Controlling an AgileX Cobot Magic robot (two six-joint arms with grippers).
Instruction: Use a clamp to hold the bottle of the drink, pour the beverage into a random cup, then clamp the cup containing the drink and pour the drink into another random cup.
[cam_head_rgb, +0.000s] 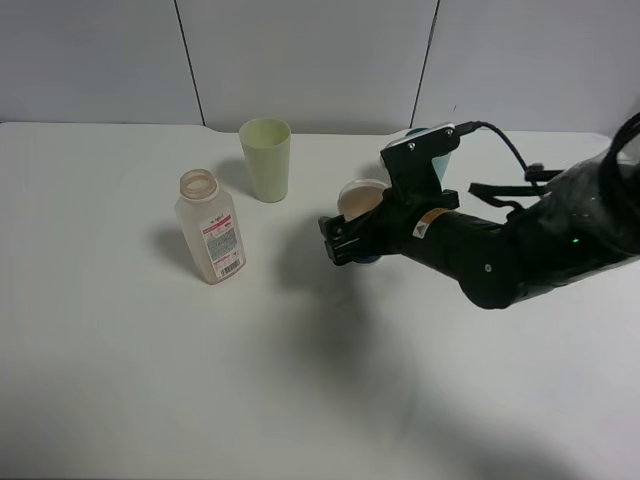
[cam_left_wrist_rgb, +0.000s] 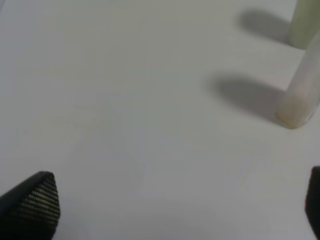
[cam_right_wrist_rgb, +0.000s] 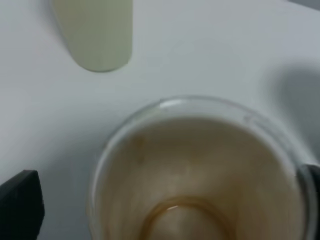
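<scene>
We count one translucent squarish plastic bottle (cam_head_rgb: 208, 227) with a red-banded white label, left of centre on the smooth white table (cam_head_rgb: 120, 380); one pale green tapered tumbler (cam_head_rgb: 266, 158) above it; one short clear cup (cam_head_rgb: 361, 200), brown-stained inside, right of centre. The black right gripper (cam_head_rgb: 345, 240) stands spread around it; the left gripper (cam_left_wrist_rgb: 170, 200) is also spread.

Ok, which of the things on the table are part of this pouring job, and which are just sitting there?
In the job:
- bottle
- blue-banded cup, standing between the fingers of the open right gripper
- teal cup, mostly hidden behind that wrist

Just standing by:
- pale green cup
- left gripper, open, holding nothing
</scene>
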